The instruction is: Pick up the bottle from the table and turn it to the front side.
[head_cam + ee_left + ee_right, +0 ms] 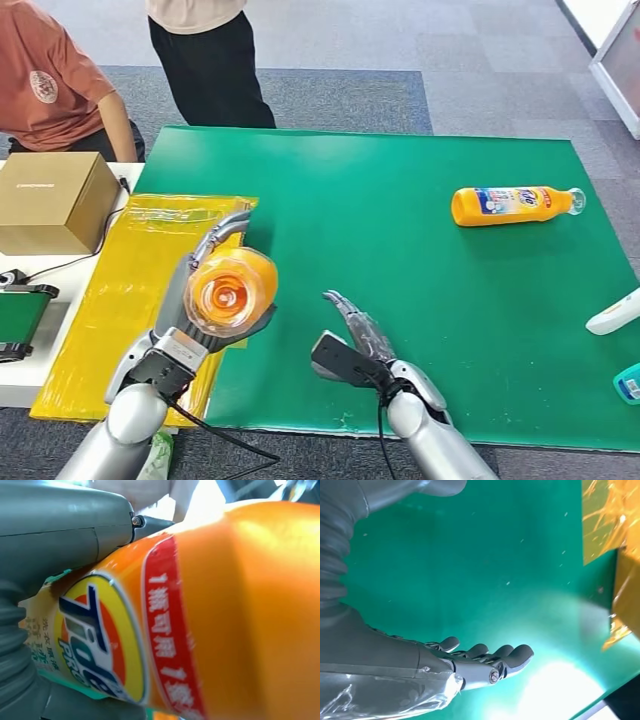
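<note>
Gripping the orange Tide detergent bottle (230, 290) in our left hand (198, 322), right hand (355, 335) empty and spread, we should rotate slowly, keeping hold.

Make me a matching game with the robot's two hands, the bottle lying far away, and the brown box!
Things:
1. left hand
2. right hand
3. lying bottle
4. cardboard box

States or places:
A. on the white table beside the yellow sheet
B. on its side on the green mat, cap pointing to the right
C. fingers stretched flat above the mat, holding nothing
D. holding an orange bottle lifted off the table

Pairs: 1-D, 2-C, 3-B, 4-A
</note>
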### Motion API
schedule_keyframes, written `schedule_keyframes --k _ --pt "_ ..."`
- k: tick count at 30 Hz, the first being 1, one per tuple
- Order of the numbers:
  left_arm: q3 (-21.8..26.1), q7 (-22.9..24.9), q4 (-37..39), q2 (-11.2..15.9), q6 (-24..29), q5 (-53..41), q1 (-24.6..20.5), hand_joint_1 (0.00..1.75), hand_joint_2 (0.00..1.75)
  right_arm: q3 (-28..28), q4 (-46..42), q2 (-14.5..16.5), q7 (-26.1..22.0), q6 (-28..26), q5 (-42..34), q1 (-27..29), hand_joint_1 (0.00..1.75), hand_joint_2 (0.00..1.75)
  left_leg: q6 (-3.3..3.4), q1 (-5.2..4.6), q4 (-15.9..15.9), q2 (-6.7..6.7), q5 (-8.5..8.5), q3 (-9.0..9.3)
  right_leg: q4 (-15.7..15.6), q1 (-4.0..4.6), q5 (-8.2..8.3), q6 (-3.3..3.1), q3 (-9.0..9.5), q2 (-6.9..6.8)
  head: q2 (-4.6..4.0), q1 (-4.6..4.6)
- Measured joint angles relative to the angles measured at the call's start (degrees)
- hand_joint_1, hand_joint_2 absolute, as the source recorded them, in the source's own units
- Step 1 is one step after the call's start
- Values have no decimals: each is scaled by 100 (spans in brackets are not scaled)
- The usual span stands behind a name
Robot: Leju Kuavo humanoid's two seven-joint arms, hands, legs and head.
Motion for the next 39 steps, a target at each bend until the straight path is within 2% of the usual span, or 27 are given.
schedule_keyframes --k 1,3,5,7,9,15,21,29,30,33,34,39 --pt "33 20 -25 -2 203 -279 32 43 175 -45 1 0 3 1 -4 16 0 175 0 0 0 0 0 0 0 0 0 0 0 0 1 0" --pt "98 148 -51 -4 667 -988 91 110 175 -131 -8 0 10 1 -9 56 0 175 0 1 0 0 0 0 0 1 0 0 0 -1 0 0" --pt "181 529 -45 -2 1249 -2115 162 169 175 -206 -70 0 14 -4 -18 99 0 175 0 1 0 0 0 0 0 1 0 -1 0 0 0 0" --pt "313 1093 21 1 1882 -3532 236 173 175 -280 -211 0 13 -24 -42 139 0 175 0 1 0 1 0 0 0 1 -1 -1 0 0 1 0" --pt "474 1529 163 1 2312 -4494 296 175 175 -340 -386 2 8 -59 -83 169 0 175 0 1 0 1 0 0 0 0 0 -1 0 0 1 0" --pt "1073 2241 859 -70 2810 -5821 424 175 175 -462 -1170 11 -84 -277 -311 318 0 175 0 1 0 2 0 0 0 0 0 -1 -1 0 1 0" --pt "1589 2419 1656 -138 2978 -6344 447 175 175 -537 -2107 7 -289 -496 -609 491 0 175 0 1 0 3 0 0 0 0 0 -1 -3 1 0 -1" --pt "1970 1950 2801 -139 3025 -6211 260 175 175 -548 -3325 -62 -676 -691 -976 639 0 175 0 1 0 3 0 0 0 -1 0 -1 -4 0 0 -1" --pt "2007 1897 2921 -139 3026 -6241 225 138 175 -533 -3463 -80 -721 -710 -1025 647 0 175 0 1 0 3 0 0 0 -1 0 -1 -3 0 0 0" --pt "2112 1746 3208 -139 3029 -6295 139 8 175 -446 -3854 -146 -850 -760 -1131 666 0 175 0 0 0 3 0 0 0 -1 0 -1 -3 1 1 0" --pt "2144 1708 3251 -140 3030 -6318 128 0 175 -408 -3967 -171 -883 -779 -1145 675 0 175 0 0 0 3 0 1 0 -1 0 -1 -2 0 1 0" --pt "2288 1546 3281 -171 3042 -6410 126 0 175 -160 -4463 -317 -993 -902 -1143 756 0 175 0 0 0 2 0 0 0 0 0 -1 -2 0 0 -1"
